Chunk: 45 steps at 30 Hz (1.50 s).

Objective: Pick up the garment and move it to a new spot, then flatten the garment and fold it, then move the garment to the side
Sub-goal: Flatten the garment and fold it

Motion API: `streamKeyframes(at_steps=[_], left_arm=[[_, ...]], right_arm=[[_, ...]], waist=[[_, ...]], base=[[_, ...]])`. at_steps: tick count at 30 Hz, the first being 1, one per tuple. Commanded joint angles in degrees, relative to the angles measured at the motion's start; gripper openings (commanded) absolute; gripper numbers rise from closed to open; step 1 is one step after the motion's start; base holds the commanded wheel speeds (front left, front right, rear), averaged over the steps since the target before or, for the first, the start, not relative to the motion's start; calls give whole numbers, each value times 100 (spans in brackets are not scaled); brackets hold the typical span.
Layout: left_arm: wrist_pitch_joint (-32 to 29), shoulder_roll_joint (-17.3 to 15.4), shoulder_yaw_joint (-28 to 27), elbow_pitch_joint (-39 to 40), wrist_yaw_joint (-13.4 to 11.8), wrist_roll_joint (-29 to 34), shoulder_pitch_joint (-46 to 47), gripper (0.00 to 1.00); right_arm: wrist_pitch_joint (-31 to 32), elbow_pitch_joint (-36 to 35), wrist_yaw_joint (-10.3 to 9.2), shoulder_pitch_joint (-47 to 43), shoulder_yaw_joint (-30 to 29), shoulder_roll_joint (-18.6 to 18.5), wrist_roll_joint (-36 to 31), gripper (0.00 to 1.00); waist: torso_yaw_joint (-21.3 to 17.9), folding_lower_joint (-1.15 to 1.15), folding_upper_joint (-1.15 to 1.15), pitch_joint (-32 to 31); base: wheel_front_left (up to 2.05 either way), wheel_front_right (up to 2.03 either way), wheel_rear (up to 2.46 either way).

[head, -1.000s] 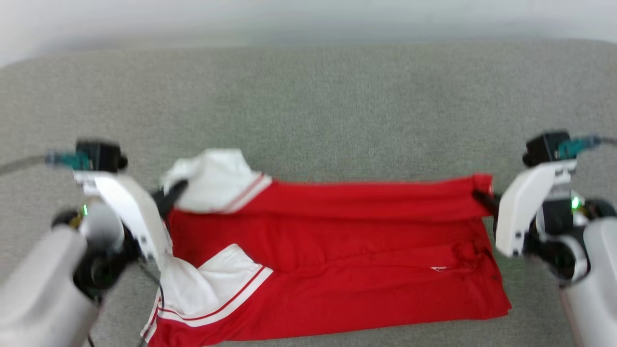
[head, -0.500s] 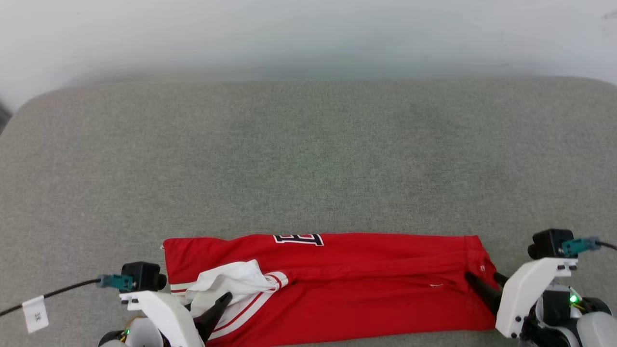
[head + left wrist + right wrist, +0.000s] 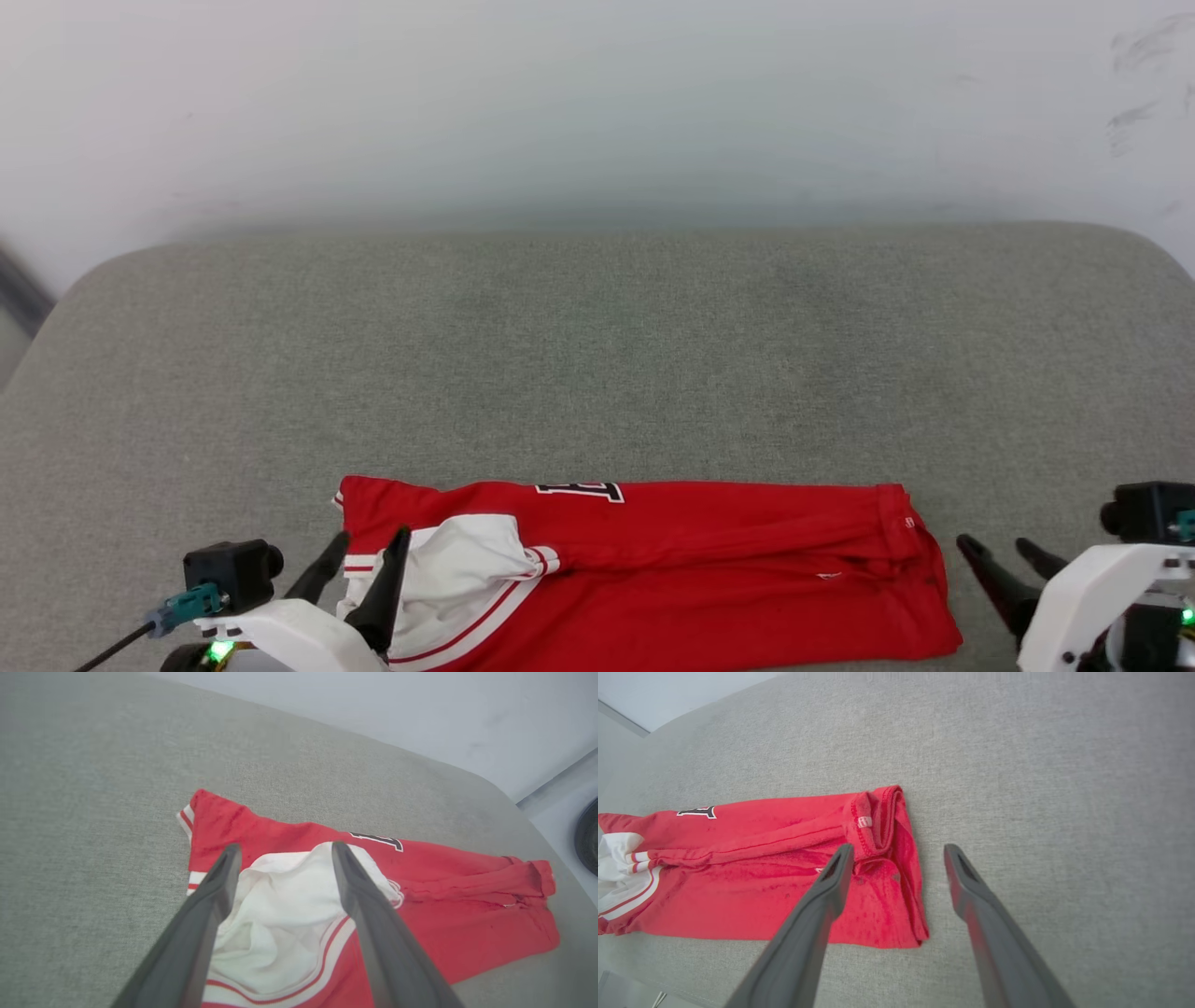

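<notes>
The left pincer (image 3: 372,539) is spread wide and holds nothing. Its two dark fingers (image 3: 205,914) are poised over the left end of the red jersey (image 3: 700,579), and in the left wrist view they frame the crumpled white sleeve (image 3: 280,905). The tips do not touch the cloth. The right pincer (image 3: 991,543) is likewise parted and empty. It sits just beside the jersey's right end, with grey cloth showing between its tips and the hem in the head view.

The jersey lies folded into a long band running left to right along the near part of the grey fabric surface (image 3: 597,355). The white sleeve, edged with red-and-white striped trim, rests on top at the left end, and a sliver of black lettering (image 3: 579,490) shows at the far edge of the fold. The right end is bunched into a few ridges. Behind the surface stands a pale wall (image 3: 597,112).
</notes>
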<state>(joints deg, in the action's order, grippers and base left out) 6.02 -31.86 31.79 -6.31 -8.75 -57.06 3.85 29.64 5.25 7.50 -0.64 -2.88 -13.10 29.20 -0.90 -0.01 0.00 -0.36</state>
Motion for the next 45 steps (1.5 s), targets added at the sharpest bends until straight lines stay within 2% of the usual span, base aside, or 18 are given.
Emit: streamKeyframes(at_steps=[1, 9, 13, 22, 31, 32, 33, 34, 41, 45], left_arm=[[147, -32, -36, 114, -116, 147, -36, 100], [808, -34, -282, 921, -769, 983, -67, 100], [885, 27, -414, 1288, -955, 1332, -69, 100], [922, 147, -648, 1750, -946, 1822, 100, 100], [926, 154, -681, 1778, -912, 2025, 76, 100], [926, 149, -685, 1773, -909, 2040, 65, 100], [926, 137, -683, 1764, -911, 2059, 52, 100], [926, 128, -691, 1763, -918, 2061, 41, 100], [843, 9, -729, 1739, -1003, 2063, -137, 100], [782, -28, -686, 1816, -1039, 2074, -186, 100]], right_arm=[[113, -95, -2, -38, -121, -36, -64, 100], [1082, -275, -2, 198, -683, -113, -264, 100], [1455, -187, -2, 298, -733, -64, -356, 100], [1711, 532, -2, 741, -620, 155, -432, 100], [1946, 1509, -1, 770, -351, 348, -267, 100], [1944, 1552, -1, 762, -317, 351, -235, 79], [1927, 1590, -1, 778, -290, 341, -207, 18], [1936, 1613, -1, 791, -257, 337, -169, 0], [1761, 1504, -2, 1120, -130, 66, -116, 0], [1710, 1529, -3, 1281, -264, -40, -244, 0]], waist=[[12, 1, 0, -24], [289, 1, 0, 49], [520, 1, 0, 228], [987, 1, 0, 688], [1117, 1, 0, 737], [1114, 1, 0, 721], [1108, 1, 0, 697], [1088, 1, 0, 661], [849, 1, 0, 373], [649, 1, 0, 272]], base=[[0, 0, 0], [0, 0, 0], [0, 0, 0], [0, 0, 0], [0, 0, 0], [0, 0, 0], [0, 0, 0], [0, 0, 0], [0, 0, 0], [0, 0, 0]])
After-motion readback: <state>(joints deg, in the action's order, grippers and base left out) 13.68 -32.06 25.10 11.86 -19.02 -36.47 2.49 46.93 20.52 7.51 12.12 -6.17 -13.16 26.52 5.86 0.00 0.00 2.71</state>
